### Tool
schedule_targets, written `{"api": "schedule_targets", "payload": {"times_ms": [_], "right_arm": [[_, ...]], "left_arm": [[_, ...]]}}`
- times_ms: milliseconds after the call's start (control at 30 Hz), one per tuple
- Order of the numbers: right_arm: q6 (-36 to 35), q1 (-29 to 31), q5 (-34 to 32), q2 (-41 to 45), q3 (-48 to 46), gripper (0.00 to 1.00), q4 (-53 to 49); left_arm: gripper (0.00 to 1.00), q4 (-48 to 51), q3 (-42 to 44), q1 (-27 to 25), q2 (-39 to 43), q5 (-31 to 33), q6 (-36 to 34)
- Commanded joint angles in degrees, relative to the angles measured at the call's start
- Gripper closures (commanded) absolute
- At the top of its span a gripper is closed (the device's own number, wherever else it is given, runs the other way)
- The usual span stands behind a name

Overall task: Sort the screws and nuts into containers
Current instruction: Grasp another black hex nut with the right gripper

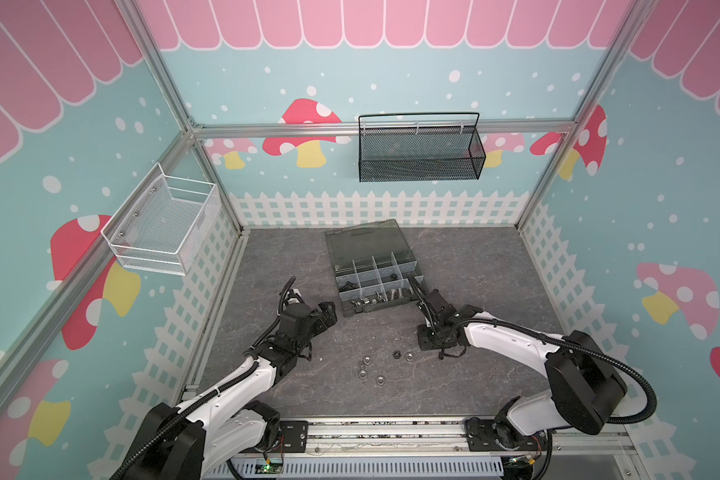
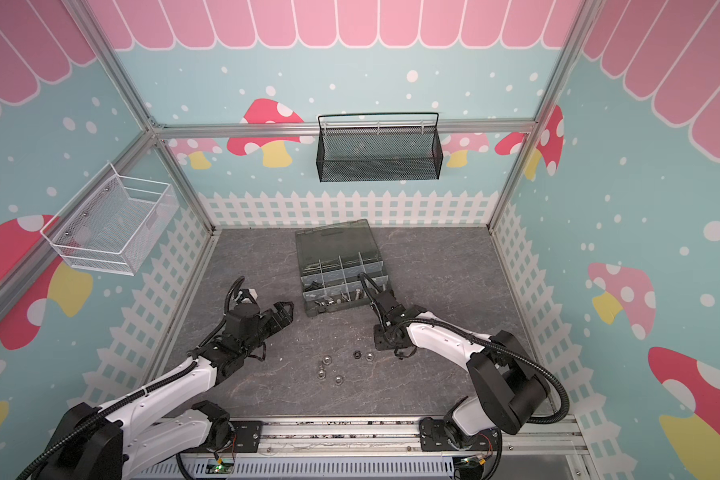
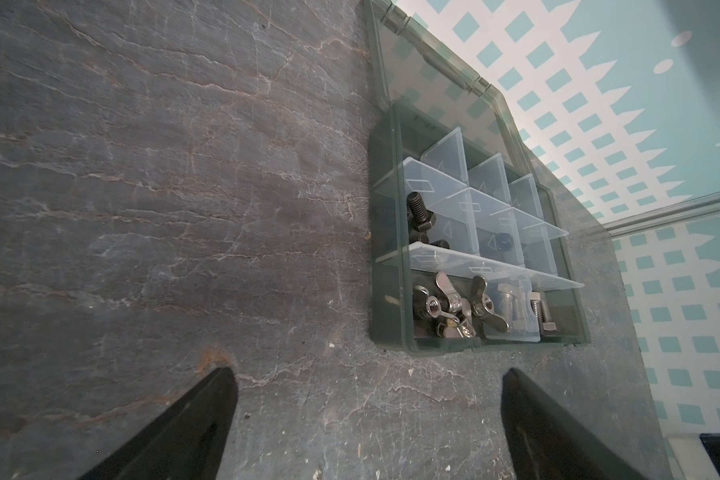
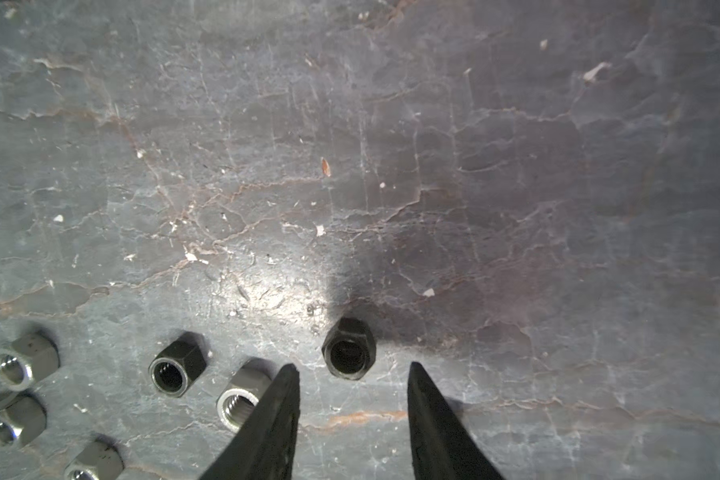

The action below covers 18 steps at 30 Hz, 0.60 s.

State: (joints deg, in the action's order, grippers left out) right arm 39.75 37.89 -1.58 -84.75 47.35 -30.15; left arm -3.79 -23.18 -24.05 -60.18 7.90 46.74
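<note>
Looks well past halfway, going by the dark smoky-grey plastic organiser box (image 3: 445, 345) at 12 o'clock on the grey stone-look table (image 1: 287, 386), with its tinted lid (image 1: 364, 241) flipped back. Already sitting in the translucent grey-blue compartments (image 3: 445, 166):
- silver wing nuts (image 3: 454, 303) at the box's 7 o'clock corner
- long silver hex-head screws (image 3: 520, 307) right beside them
- short black bolts (image 3: 420, 212) over at 9 o'clock
- one tiny black hex nut (image 3: 504, 241) near the middle

Can't really make out the back row.

Left to sort: a small scatter at 6 o'clock on the table, well apart from the box. Counting four shiny silver hex nuts (image 4: 242, 399) and two loose black hex nuts (image 4: 178, 370) from the right wrist view. No stray screws anywhere in view.

Right gripper (image 4: 352, 368) down low around 4 o'clock, with the wrist bent over and the tips aimed at the table. Partly spread, straddling the nearest black nut (image 4: 349, 340) without touching it, so gripping nothing. Probably lining up the pinch. Could easily skid something that small sideways.

Left gripper (image 3: 368, 370) hanging at 9 o'clock, just off the box's near-left corner. Spread fully wide and empty, with the forearm low and angled toward the box.
</note>
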Motion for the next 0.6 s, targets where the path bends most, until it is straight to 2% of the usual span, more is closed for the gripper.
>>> {"api": "schedule_targets", "payload": {"times_ms": [0, 100, 200, 567], "right_arm": [[1.39, 0.43, 0.07, -1.59, 0.28, 0.55, -0.79], [1.18, 0.63, -0.41, -2.7, 0.46, 0.55, -0.96], [0.99, 0.78, -0.77, -3.97, 0.72, 0.59, -0.97], [0.34, 2.01, -1.99, -7.76, 1.95, 0.6, -1.13]], "left_arm": [[0.01, -1.12, -0.9, 0.27, -0.51, 0.12, 1.31], [0.01, -1.13, -0.73, 0.27, -0.46, 0.18, 1.34], [0.0, -1.21, -0.48, 0.31, -0.37, 0.3, 1.34], [0.01, -1.4, -0.2, 0.32, -0.41, 0.39, 1.51]]}}
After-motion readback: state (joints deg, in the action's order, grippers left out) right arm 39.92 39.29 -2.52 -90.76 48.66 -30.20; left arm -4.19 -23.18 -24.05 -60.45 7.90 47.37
